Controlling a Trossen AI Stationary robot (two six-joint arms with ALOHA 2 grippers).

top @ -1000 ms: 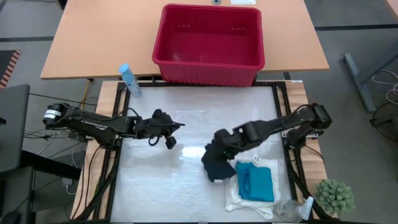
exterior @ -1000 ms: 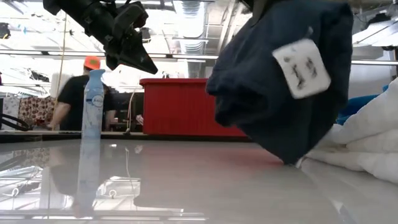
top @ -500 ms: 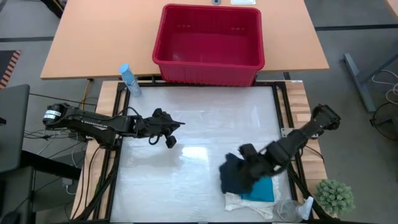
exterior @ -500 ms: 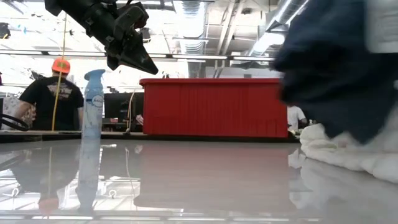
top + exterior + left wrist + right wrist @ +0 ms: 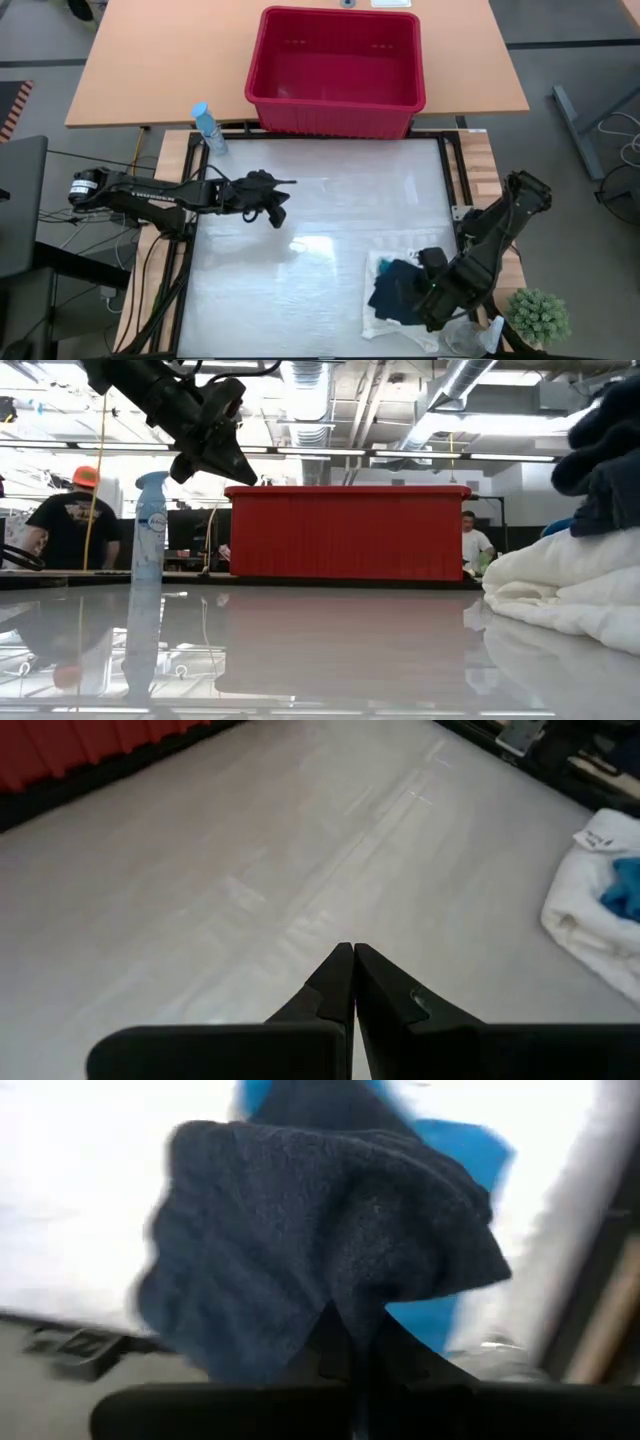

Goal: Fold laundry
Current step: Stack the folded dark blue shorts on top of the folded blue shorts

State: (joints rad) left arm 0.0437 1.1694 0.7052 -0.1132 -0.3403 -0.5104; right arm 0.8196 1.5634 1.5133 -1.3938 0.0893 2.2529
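Right end effector [image 5: 428, 292]: positioned over the front-right corner of the desk [image 5: 320, 210], fingers nearly closed, pinching the dark navy garment [image 5: 397, 288]. In the right wrist view the fingers grip a fold of that garment [image 5: 320, 1250] from below, w/ the cloth draped over and in front of them.

Dark navy garment: sits on top of the stack at the front-right corner. Below it, the turquoise-blue garment [image 5: 455, 1160], visible only as an edge behind the navy cloth in the wrist view. Bottom layer: cream-white cloth [image 5: 385, 325], lying on the desk, edges showing around the navy item. In the low view the cream-white cloth [image 5: 560, 590] forms a rumpled mound at the right side, w/ the navy garment [image 5: 605, 470] above it.

Left end effector [image 5: 276, 212]: held above the desk's left-center area, fingers fully closed, tips touching, nothing held. Left wrist view confirms: fingers [image 5: 375, 990] pressed together over bare desk surface.

Other items: red basket [image 5: 336, 68] on the wooden table beyond the desk; spray bottle [image 5: 206, 127] standing upright at the desk's rear-left corner; small potted plant [image 5: 538, 316] off the front-right corner. Persons visible in the room bkgd, low view.
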